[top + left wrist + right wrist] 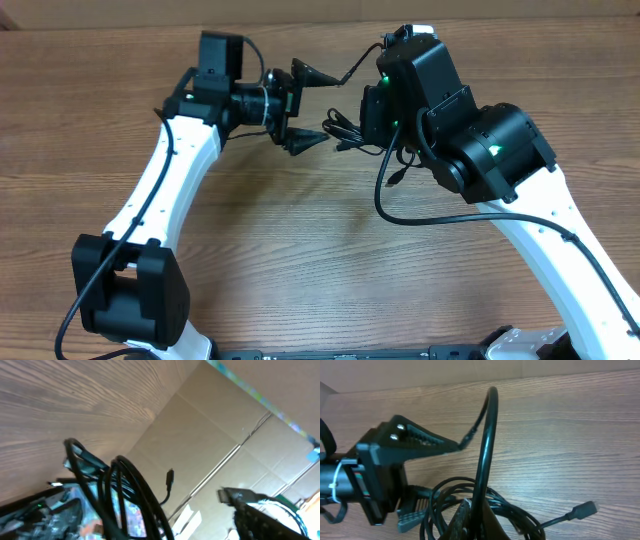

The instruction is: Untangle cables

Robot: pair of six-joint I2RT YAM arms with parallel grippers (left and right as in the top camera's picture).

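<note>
The cables (346, 131) are a small bunch of thin black cords held above the wooden table (300, 250) between both arms. My right gripper (472, 521) is shut on the cables (445, 495), and one strand (487, 435) rises steeply from its fingertips. A loose plug (583, 508) sticks out to the right. My left gripper (328, 108) stands open facing the bunch, with one finger (422, 437) above it and the other (412, 519) beside its lower loops. In the left wrist view the cables (120, 495) hang between the jaws, and a small plug (170, 477) dangles behind.
A beige wall (225, 435) runs along the table's far edge, close behind both grippers. A thicker black arm cable (405, 215) loops down from the right wrist. Bare wood lies in front of the arms.
</note>
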